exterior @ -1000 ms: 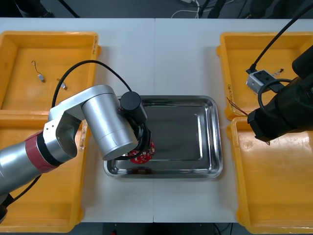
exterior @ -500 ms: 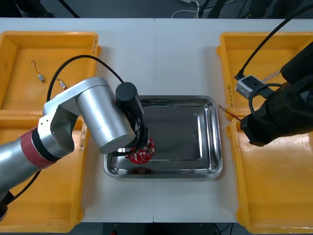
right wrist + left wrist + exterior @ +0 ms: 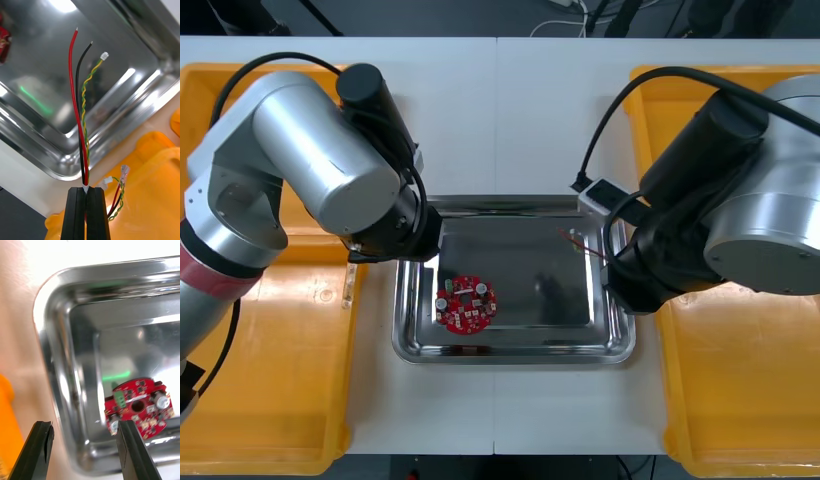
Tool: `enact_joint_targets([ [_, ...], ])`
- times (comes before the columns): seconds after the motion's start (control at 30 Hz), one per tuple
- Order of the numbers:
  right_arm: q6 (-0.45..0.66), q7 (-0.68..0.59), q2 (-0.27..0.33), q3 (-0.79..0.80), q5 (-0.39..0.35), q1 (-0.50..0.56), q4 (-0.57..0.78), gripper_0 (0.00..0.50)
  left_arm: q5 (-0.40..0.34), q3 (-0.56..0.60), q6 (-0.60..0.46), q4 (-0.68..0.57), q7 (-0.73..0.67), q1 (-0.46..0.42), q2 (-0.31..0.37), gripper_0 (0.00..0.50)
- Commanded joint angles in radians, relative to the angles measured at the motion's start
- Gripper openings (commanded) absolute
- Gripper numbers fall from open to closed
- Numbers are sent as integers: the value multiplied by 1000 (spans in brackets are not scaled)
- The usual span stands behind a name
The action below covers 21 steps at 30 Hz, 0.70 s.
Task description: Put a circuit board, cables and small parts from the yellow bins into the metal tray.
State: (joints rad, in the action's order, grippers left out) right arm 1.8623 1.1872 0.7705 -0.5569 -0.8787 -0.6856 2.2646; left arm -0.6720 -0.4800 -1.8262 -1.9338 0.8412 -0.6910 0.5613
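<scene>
Bins (image 3: 270, 400) flank the near half of the table (image 3: 500, 420), two more beyond them at each side. Between them sits the tray (image 3: 510, 355), and the board (image 3: 467, 304) already lies flat in its near-left part, apart from the walls.

Just beyond the board, the left gripper (image 3: 85, 423) hangs over the tray's left rim with its fingers wide apart and nothing between them.

At the tray's right rim, the right gripper (image 3: 87, 189) has its fingers pressed together on the cables (image 3: 80, 112): one red wire, one black, and a twisted yellow-green pair ending in a small white plug. The free ends reach out over the tray floor and hang clear of it. A loose end with white plugs shows just beside the fingers, over the right near bin; I cannot tell whether it is the same bundle's tail.

The step in hand looks like delivery of the cables. I judge that the next move calls for the right gripper to go farther in over the floor and lower, so that the whole length lands inside the rim when the fingers part. The left one seems free to fetch small parts.

No brand, label or writing can be read on anything here.
</scene>
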Motion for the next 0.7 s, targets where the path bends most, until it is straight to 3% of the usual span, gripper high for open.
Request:
enact_joint_targets([
  [0.03, -5, 11, -65, -89, 17, -84, -33, 0, -34, 123, -73, -33, 22, -56, 20, 500],
  [0.27, -18, 20, -103, -192, 113, -101, -45, 0, -67, 190, -94, 7, 41, -102, 45, 500],
  [0.47, -109, 38, -103, -288, 159, -104, -89, 0, -72, 227, -94, 113, 65, -170, 62, 500],
  [0.7, -186, 118, -102, -368, 216, -106, -122, 0, -38, 302, -94, 240, 199, -222, 75, 500],
])
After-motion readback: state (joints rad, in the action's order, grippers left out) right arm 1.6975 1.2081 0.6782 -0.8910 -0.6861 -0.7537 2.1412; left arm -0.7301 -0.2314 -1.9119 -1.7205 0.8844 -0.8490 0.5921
